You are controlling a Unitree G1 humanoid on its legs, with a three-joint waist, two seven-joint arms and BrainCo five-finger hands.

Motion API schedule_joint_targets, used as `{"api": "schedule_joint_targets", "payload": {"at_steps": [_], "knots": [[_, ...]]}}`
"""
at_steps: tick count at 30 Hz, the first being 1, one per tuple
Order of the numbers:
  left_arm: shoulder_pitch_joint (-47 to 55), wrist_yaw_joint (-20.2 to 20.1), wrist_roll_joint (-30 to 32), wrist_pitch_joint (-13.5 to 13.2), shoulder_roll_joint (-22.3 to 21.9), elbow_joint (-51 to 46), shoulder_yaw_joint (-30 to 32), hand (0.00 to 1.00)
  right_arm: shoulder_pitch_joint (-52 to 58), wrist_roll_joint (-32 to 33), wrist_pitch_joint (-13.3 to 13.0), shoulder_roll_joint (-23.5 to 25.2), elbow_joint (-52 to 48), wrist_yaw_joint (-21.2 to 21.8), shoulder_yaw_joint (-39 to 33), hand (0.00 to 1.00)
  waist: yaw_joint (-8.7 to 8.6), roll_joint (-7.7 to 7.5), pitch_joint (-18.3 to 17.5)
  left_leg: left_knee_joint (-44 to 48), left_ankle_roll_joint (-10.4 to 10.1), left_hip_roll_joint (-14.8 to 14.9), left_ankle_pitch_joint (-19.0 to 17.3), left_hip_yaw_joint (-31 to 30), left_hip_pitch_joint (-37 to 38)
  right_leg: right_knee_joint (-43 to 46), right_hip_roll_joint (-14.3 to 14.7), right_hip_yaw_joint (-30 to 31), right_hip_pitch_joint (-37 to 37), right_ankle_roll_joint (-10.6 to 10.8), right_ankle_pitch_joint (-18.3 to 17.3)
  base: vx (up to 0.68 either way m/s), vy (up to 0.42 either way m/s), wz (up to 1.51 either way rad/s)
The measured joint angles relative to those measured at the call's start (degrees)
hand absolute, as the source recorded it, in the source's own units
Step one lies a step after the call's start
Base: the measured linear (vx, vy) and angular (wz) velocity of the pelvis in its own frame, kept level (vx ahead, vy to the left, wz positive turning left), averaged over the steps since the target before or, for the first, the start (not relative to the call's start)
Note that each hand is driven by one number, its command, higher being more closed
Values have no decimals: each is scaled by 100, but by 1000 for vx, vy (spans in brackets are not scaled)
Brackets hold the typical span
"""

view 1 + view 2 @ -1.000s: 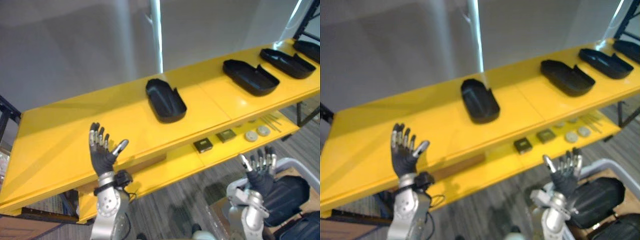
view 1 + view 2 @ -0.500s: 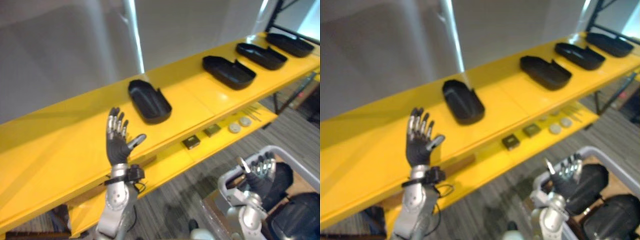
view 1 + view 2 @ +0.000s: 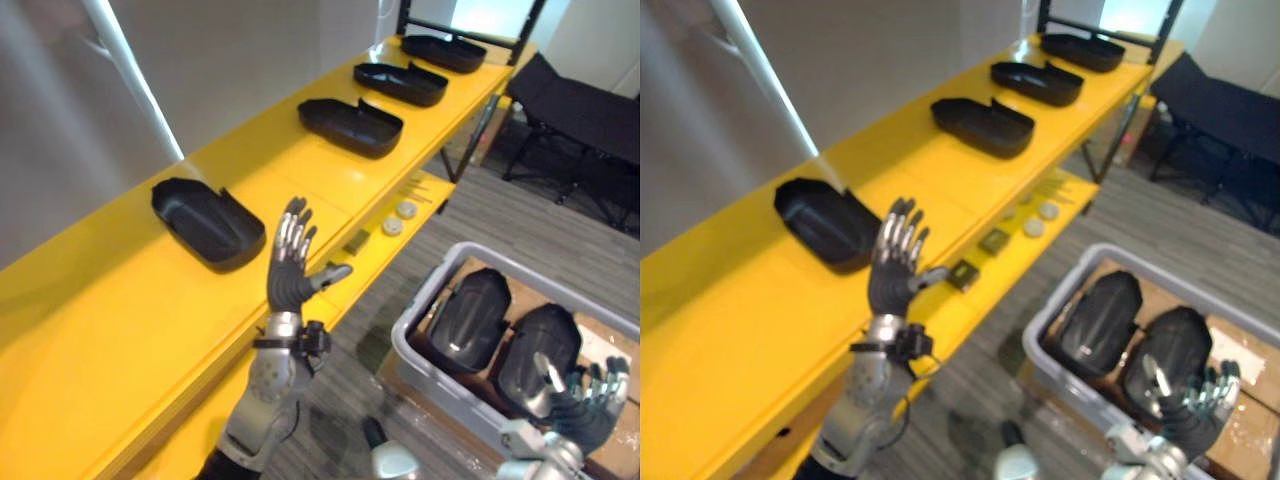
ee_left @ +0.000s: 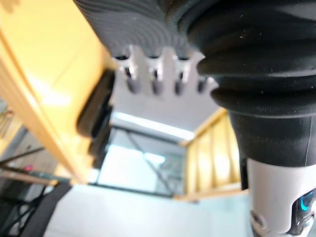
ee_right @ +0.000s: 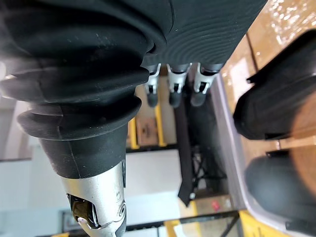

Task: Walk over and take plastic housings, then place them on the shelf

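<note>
Your left hand (image 3: 293, 270): raised, fingers straight and spread, thumb out, empty, touching nothing, in front of smooth yellow shelf (image 3: 110, 330). Your right hand (image 3: 585, 398): fingers splayed, empty, low over grey bin (image 3: 445, 385). Two glossy black domed plastic housings (image 3: 470, 320) side by side in bin. Four shelf housings (image 3: 208, 222), hollow side up, in row on shelf top.

Four black plastic housings (image 3: 208, 223) are lying hollow side up along the yellow shelf (image 3: 120, 310), from middle left to the top. Two more housings (image 3: 470, 320) are lying round side up in a grey bin (image 3: 425, 290) at lower right.
</note>
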Motion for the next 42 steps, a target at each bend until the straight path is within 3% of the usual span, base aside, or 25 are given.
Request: {"api": "schedule_joint_targets", "payload": {"at_steps": [3, 4, 6, 7, 9, 11, 15, 17, 21, 24, 31, 35, 37, 42], "knots": [[91, 28, 1, 5, 5, -1, 67, 0, -85, 20, 0, -11, 23, 170, 170, 0, 24, 10, -8, 242, -5, 27, -114, -49, -87, 0, 2, 15, -2, 3, -2, -58, -31, -3], [108, 52, 4, 3, 5, -3, 127, 0, -191, 18, 0, -32, 43, 284, 242, 0, 52, 3, -6, 626, 17, 81, -251, -366, -254, 5, 5, 68, -53, 1, -1, -98, -56, -27], [135, 202, 45, -9, 1, -25, 315, 0, -465, -13, 1, -178, 127, 516, 375, 0, 286, 12, -9, 1280, 279, 103, -507, -1528, -632, 49, 49, 408, -221, 21, 48, -93, -28, -80], [236, 344, 84, -16, -8, -80, 504, 0, -800, -37, 12, -431, 283, 679, 465, 0, 387, 141, 2, 1605, 239, 140, -857, -2365, -814, 35, 194, 635, -335, 69, 74, -71, 39, -97], [387, 444, 92, -31, -3, -145, 570, 0, -1103, -37, 14, -608, 468, 732, 538, 0, 420, 321, -19, 1660, 97, 202, -1141, -2652, -797, 36, 315, 739, -377, 92, 134, -65, 134, -59], [635, 447, 97, -61, 22, -241, 601, 0, -1294, -39, 19, -644, 531, 725, 655, 0, 482, 292, -16, 1662, 76, 116, -1260, -2643, -792, 52, 245, 809, -406, 151, 200, -69, 142, -16], [1080, 434, 228, -303, 160, -401, 781, 0, -1322, -39, 74, -634, 532, 703, 1082, 0, 707, 21, 20, 1714, 94, -16, -1254, -2556, -911, 84, 148, 933, -569, 204, 271, -79, 67, -10], [1102, 470, 269, -328, 198, -464, 806, 0, -1315, -28, 112, -618, 532, 728, 1141, 0, 726, -6, 32, 1757, 95, -30, -1254, -2554, -966, 97, 141, 945, -615, 196, 299, -14, 12, -2], [1214, 469, 303, -449, 137, -719, 989, 0, -1316, -24, 142, -603, 542, 978, 1376, 0, 733, -8, 35, 1771, 112, -17, -1264, -2501, -859, 137, 183, 940, -609, 139, 371, 14, 10, -11], [1377, 472, 345, -451, 54, -796, 1240, 0, -1451, -30, 141, -599, 741, 1246, 1599, 0, 904, -27, 53, 1808, 206, 23, -1331, -2258, -742, 85, 249, 799, -587, 65, 546, -66, -22, -44], [1683, 501, 417, -588, 44, -796, 1463, 0, -1589, -368, 312, -635, 909, 1137, 1790, 0, 1003, 16, 84, 2077, 241, 68, -1499, -2217, -828, 56, 167, 263, -645, -113, 505, -83, 1, -11], [1655, 504, 434, -750, -16, -796, 1444, 0, -1600, -476, 406, -739, 917, 1086, 1699, 0, 976, 92, 106, 2085, 181, 111, -1468, -2262, -915, 64, 178, 117, -734, -131, 574, 59, -24, 3], [1651, 554, 449, -769, -16, -795, 1441, 0, -1621, -370, 407, -759, 956, 1191, 1640, 0, 960, 120, 122, 2093, 177, 111, -1462, -2313, -949, 4, 188, 116, -755, -41, 649, 75, -7, -4], [1320, 798, 505, -858, -3, -774, 1384, 0, -1730, -241, 406, -794, 1178, 1436, 1505, 0, 933, 178, 225, 2154, 221, 59, -1486, -2635, -1123, -20, 164, 19, -817, -50, 665, 40, 9, 8]]}}
